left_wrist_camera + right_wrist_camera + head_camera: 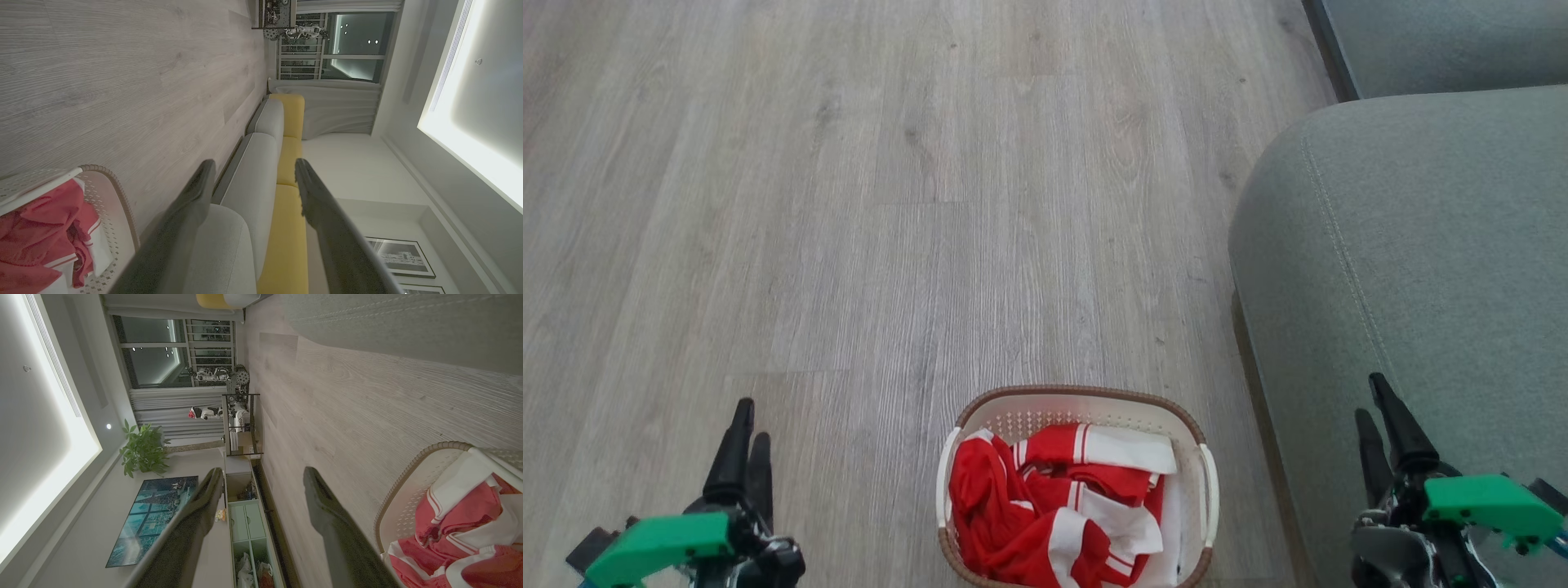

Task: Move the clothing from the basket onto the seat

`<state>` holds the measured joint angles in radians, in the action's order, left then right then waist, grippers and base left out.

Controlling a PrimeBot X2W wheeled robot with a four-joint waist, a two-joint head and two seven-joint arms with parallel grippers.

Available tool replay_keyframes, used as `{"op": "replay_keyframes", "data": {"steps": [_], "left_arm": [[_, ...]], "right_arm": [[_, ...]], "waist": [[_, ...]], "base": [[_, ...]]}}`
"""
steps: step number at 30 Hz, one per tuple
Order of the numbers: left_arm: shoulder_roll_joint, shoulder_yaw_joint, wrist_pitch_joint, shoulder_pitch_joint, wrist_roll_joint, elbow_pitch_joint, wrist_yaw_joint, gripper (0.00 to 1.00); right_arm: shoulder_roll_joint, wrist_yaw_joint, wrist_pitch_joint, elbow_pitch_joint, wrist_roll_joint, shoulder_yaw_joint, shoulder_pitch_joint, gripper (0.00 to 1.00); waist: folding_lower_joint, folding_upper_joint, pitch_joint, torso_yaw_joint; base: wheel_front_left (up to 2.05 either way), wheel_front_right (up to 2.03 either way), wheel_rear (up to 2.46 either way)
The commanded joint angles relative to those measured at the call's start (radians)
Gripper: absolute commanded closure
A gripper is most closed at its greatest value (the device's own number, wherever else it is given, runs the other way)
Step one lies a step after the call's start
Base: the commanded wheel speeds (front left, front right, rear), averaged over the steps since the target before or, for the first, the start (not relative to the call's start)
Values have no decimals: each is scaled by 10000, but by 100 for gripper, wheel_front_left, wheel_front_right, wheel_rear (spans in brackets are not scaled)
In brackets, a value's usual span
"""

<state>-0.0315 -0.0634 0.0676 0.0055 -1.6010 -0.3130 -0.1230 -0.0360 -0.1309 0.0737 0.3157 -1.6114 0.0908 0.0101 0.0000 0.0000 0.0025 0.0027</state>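
Down by the robot, the left gripper point(752, 425) and the right gripper point(1369, 398) both hang empty with their fingers spread. Between them the basket point(1086, 392) sits on the wooden floor point(849, 204), and the red-and-white clothing point(1013, 523) is heaped inside it. The grey-green seat point(1421, 245) is just to its right and stretches away beyond it.

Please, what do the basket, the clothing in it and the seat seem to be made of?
The basket looks like moulded matte cream plastic: perforated walls and a brown woven-look rim. The clothing seems to be thin, soft fabric, perhaps synthetic: it crumples in loose folds. The seat appears upholstered in matte grey-green woven cloth, with stitched seams.
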Motion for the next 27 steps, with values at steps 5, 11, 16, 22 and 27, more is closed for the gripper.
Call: {"op": "replay_keyframes", "data": {"steps": [5, 11, 16, 22, 27], "left_arm": [[-125, 51, -239, -448, 341, 623, -13, 0], [-159, 103, -421, -476, 765, 879, -17, 0], [-217, 147, -569, -488, 1389, 1138, -20, 0], [-244, 249, -745, -472, 2333, 1429, -23, 0], [-243, 266, -891, -449, 3243, 1595, -26, 0]], "right_arm": [[-37, 0, -224, -647, 294, -179, 457, 0], [-43, 0, -404, -954, 934, -350, 501, 0], [-48, 0, -554, -1165, 1557, -515, 521, 0], [-71, 1, -735, -1400, 2592, -812, 562, 0], [-98, 1, -885, -1528, 3541, -1002, 559, 0]], "waist": [[0, 0, -2, 5], [0, 0, 2, 13], [0, 0, 10, 17], [0, 0, 21, 17], [0, 0, 23, 16]], "base": [[0, 0, 0], [0, 0, 0], [0, 0, 0], [0, 0, 0], [0, 0, 0]]}}
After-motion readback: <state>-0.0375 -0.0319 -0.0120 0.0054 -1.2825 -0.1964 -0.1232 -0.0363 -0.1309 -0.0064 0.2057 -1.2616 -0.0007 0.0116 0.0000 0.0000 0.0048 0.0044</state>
